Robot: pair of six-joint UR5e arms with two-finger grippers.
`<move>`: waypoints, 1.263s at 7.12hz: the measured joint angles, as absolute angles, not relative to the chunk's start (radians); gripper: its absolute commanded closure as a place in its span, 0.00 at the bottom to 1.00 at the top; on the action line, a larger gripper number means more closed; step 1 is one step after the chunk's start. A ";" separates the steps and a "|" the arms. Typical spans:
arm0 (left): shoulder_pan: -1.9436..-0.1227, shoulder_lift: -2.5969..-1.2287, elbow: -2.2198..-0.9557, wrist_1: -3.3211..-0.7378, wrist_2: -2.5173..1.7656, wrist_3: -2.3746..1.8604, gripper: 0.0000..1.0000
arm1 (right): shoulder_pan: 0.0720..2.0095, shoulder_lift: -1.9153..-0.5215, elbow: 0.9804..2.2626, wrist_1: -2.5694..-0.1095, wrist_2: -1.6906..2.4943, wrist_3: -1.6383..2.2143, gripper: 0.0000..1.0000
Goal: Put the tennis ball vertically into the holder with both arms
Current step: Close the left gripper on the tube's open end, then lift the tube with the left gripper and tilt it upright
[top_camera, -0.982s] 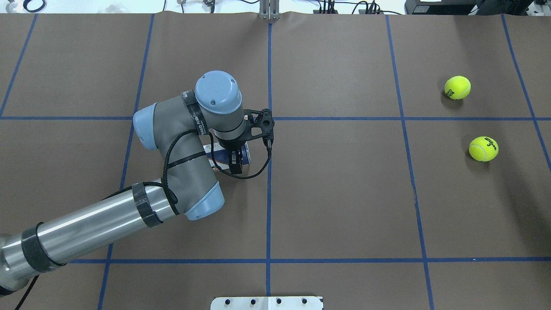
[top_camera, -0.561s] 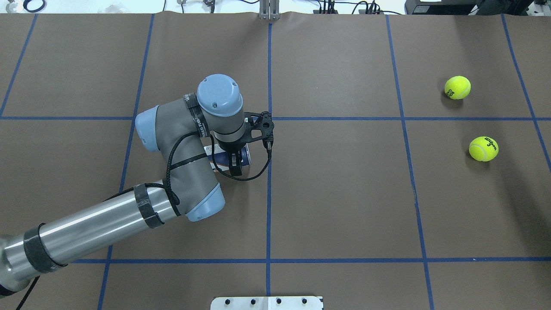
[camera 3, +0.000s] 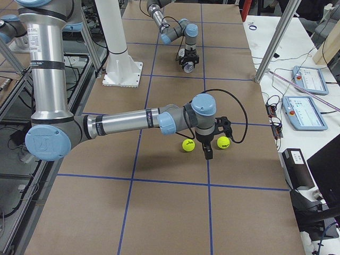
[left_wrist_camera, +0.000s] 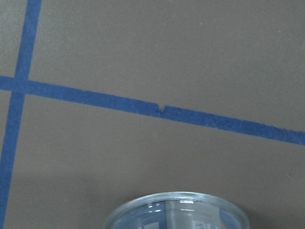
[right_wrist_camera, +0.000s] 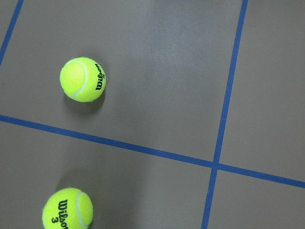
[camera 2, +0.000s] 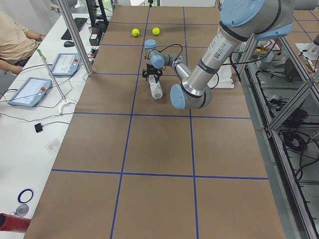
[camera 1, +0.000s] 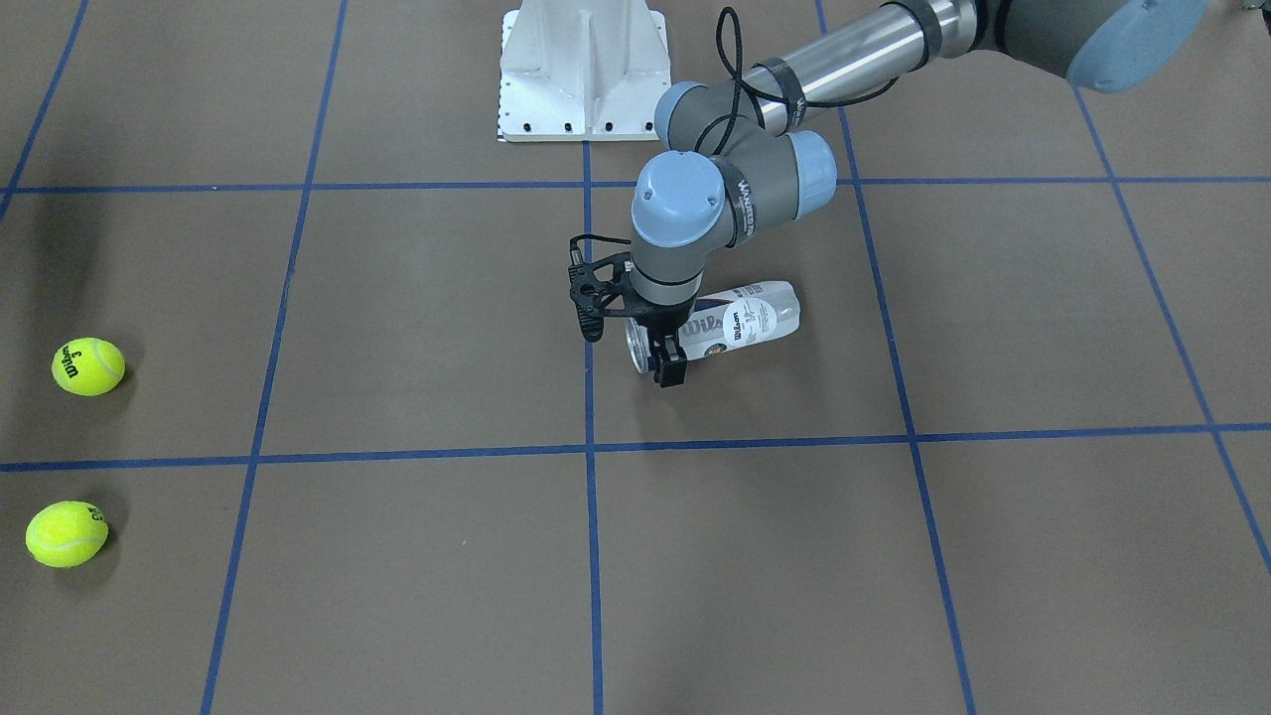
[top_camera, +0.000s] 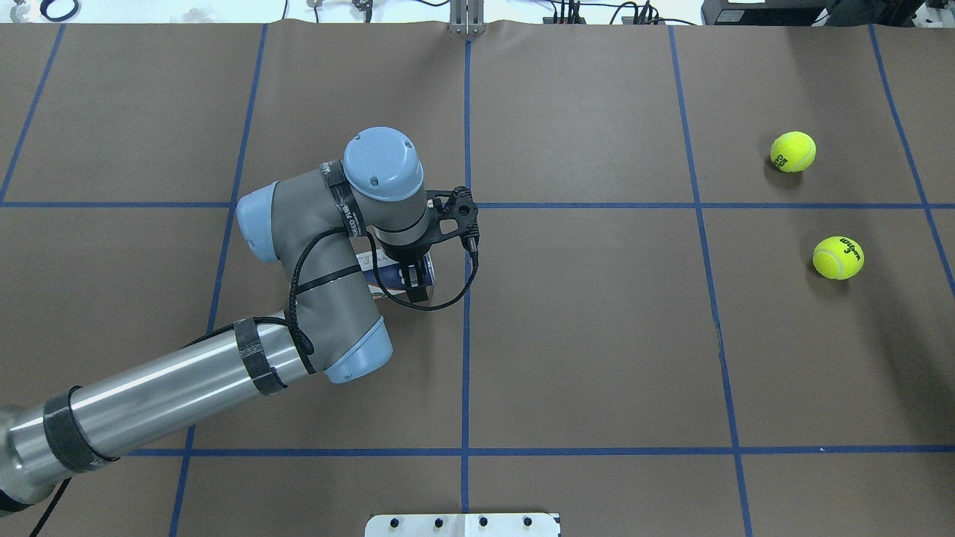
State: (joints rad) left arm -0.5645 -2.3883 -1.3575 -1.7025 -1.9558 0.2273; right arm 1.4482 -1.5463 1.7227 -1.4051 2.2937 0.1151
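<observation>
**Can down on its side, left gripper at its mouth**

Brown paper table (top_camera: 597,335) with a blue tape grid, and the white pedestal base (camera 1: 584,70) at the robot's edge. On the far side runs a white bench (camera 2: 30,129) with tablets (camera 2: 28,91) and a seated person (camera 2: 15,37). An aluminium post (camera 2: 75,35) rises right at the table's edge there.

In from the left comes the left arm (top_camera: 149,406), wrist bent over and left gripper (camera 1: 663,359) pointing straight down. Under it lies the holder (camera 1: 740,318), flat on its side on the paper just left of the centre tape line. Its open mouth faces that line and its closed end points left. The black fingers (camera 1: 673,369) sit at the rim of the mouth, but I cannot tell whether they pinch it. The left wrist camera catches only the clear rim at its bottom edge.

Over on the right, well apart from the can, a broad stretch of bare paper leads to the far tennis ball (top_camera: 793,151) and the near tennis ball (top_camera: 838,257), stamped "Wilson 3". The right arm (camera 3: 127,122) shows only from the right end, its right gripper (camera 3: 208,154) hanging tips-down. Wide or narrow, I cannot tell. Its wrist camera looks down on both balls.
</observation>
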 measured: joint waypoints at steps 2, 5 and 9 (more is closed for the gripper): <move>-0.568 -2.390 -1.359 -1.703 -1.956 0.225 0.27 | 1.447 -1.546 1.723 -1.405 2.293 0.115 0.01; -0.642 -2.437 -1.374 -1.716 -2.017 0.214 0.27 | 1.443 -1.540 1.721 -1.404 2.293 0.114 0.01; -0.845 -2.454 -1.361 -2.049 -2.273 0.068 0.27 | 1.436 -1.519 1.712 -1.405 2.293 0.114 0.01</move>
State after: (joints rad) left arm -0.8451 -2.4535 -1.3607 -2.0490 -2.2731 0.0678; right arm 1.4364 -1.5187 1.7116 -1.4052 2.2933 0.1145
